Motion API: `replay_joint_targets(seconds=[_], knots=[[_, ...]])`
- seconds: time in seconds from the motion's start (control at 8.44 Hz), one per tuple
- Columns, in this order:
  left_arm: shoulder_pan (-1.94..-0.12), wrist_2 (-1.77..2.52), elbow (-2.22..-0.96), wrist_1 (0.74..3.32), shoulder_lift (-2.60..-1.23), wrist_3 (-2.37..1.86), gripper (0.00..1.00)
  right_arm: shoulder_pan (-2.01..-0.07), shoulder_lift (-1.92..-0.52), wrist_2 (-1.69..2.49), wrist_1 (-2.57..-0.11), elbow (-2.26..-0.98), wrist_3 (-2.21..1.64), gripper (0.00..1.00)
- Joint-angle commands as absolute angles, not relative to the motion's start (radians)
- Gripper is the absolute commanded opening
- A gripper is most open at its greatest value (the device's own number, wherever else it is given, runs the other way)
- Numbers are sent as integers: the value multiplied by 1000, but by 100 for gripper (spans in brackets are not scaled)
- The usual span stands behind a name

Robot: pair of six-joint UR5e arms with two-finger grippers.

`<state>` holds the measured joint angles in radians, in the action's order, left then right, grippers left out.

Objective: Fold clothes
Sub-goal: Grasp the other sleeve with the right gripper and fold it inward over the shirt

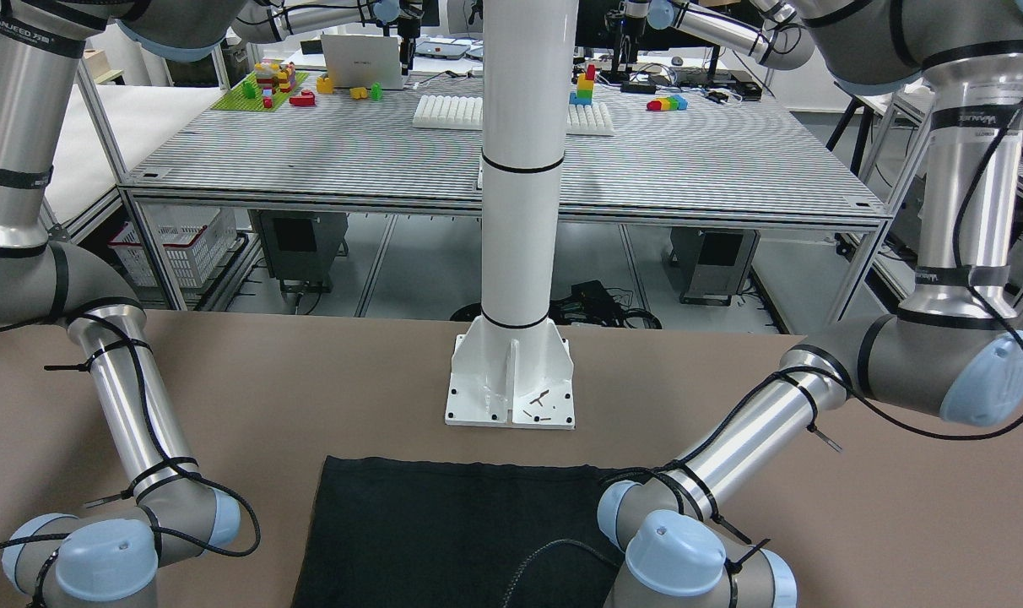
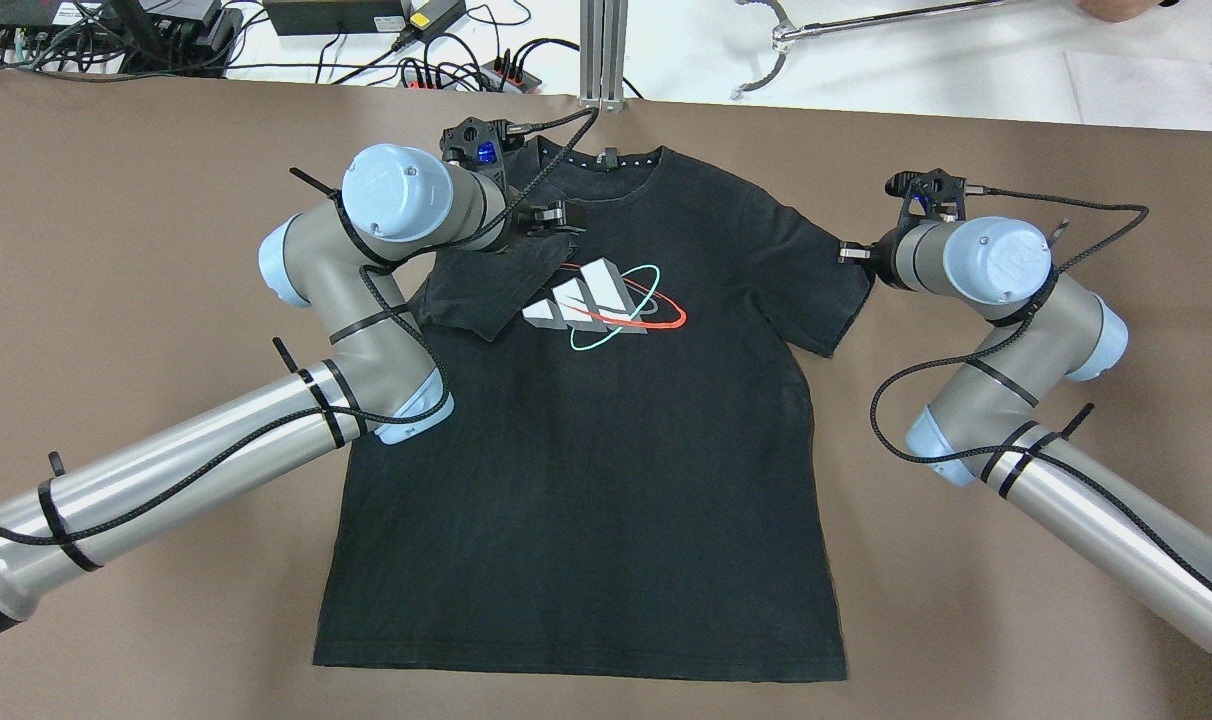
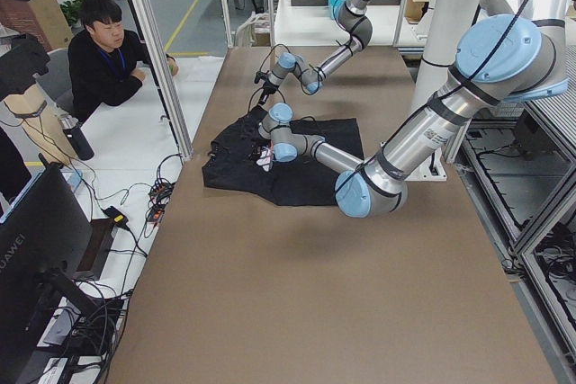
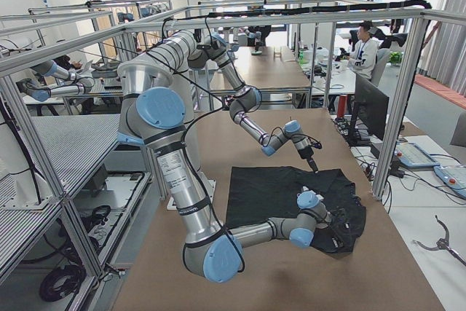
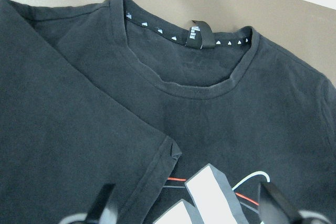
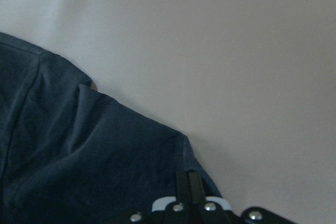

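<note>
"One shirt [image 2: 606,450] lies flat on the counter [image 2: 116,250], bottom near, neck far. Which claw is closer?"

"The right claw [image 2: 846,253]. It pinches the right sleeve [image 2: 831,290], and the shirt's middle is inward. The left claw [image 2: 556,218] gapes wide and holds nothing."

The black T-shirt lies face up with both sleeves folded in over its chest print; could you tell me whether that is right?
Not quite: only the left sleeve, by the left end effector, is folded over the chest print. The overhead exterior view shows the right sleeve, at the right end effector, spread flat. The T-shirt does lie face up.
</note>
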<state>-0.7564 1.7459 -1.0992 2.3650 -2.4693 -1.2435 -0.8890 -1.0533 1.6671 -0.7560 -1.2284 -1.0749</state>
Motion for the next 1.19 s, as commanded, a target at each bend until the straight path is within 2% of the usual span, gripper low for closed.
replay_joint_targets(seconds=[0.0,0.47,0.83,1.07], knots=[[-822,1837,-1104,2368,-2444,-1233,95,-888,-942,1669,-930,-1301,-1142,0],[-850,1847,-1103,2384,-2398,-1170,95,-786,-726,1652,-1139,-1276,-1351,0],[-853,1847,-1103,2384,-2393,-1167,95,-727,-648,1536,-1138,-1146,-1362,0],[-859,1848,-1101,2384,-2393,-1158,95,-718,-612,1532,-1138,-1120,-1377,0]])
